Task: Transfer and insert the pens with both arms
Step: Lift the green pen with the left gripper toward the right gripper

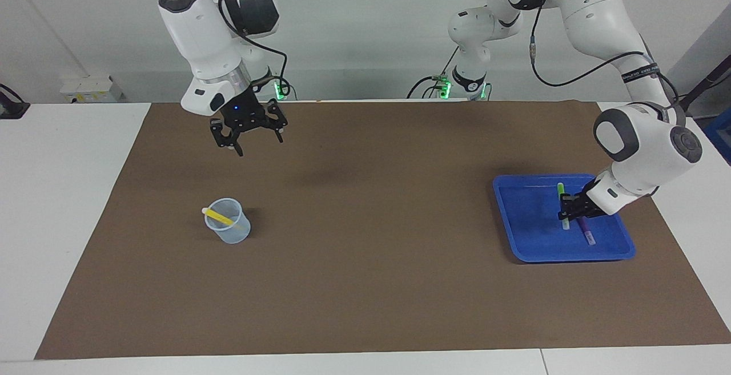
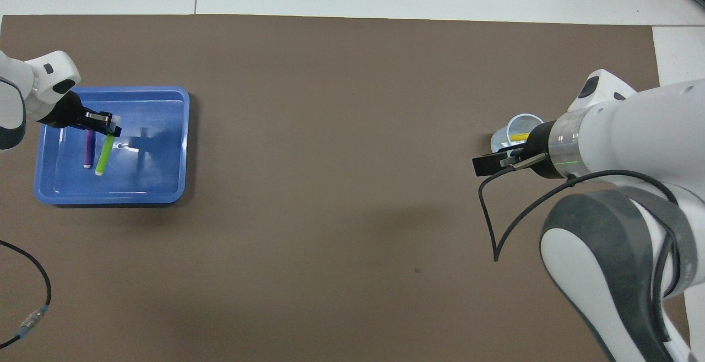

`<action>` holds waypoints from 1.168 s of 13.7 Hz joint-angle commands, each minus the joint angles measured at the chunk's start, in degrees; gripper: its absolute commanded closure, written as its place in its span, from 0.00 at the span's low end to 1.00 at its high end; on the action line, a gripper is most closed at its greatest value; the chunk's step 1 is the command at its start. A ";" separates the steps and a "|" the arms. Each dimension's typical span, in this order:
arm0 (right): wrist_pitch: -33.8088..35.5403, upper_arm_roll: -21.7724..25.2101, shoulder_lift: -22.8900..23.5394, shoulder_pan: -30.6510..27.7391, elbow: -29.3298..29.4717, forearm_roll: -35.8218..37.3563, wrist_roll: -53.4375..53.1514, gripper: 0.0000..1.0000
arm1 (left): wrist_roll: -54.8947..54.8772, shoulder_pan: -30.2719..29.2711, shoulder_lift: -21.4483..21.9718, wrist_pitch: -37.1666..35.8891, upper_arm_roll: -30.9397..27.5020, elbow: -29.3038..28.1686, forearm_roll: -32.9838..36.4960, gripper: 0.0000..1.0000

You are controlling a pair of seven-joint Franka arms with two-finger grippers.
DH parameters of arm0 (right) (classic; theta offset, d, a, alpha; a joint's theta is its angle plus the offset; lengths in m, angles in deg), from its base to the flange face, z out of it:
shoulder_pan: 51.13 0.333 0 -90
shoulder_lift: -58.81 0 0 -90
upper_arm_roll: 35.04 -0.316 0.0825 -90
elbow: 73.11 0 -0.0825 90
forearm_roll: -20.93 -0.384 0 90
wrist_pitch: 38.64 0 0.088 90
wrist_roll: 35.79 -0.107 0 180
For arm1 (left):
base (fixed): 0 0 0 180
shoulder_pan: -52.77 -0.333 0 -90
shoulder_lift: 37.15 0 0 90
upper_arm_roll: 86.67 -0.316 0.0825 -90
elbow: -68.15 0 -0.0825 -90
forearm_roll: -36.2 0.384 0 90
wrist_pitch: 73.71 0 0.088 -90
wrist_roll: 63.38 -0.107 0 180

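Scanning the facing view from nine o'clock, the yellow pen already leans inside the clear cup, one of three delivered. At eleven o'clock the right hand hangs wide and empty above the counter. At three o'clock the left hand pinches the green pen, tilted, over the blue tray; the purple pen lies beside it. Two remain.
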 commanded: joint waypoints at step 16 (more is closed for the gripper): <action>-13.46 -5.47 1.18 5.22 -0.97 -11.92 -39.06 0.00 | 77.92 19.80 7.36 -9.33 1.01 -2.04 -27.39 1.00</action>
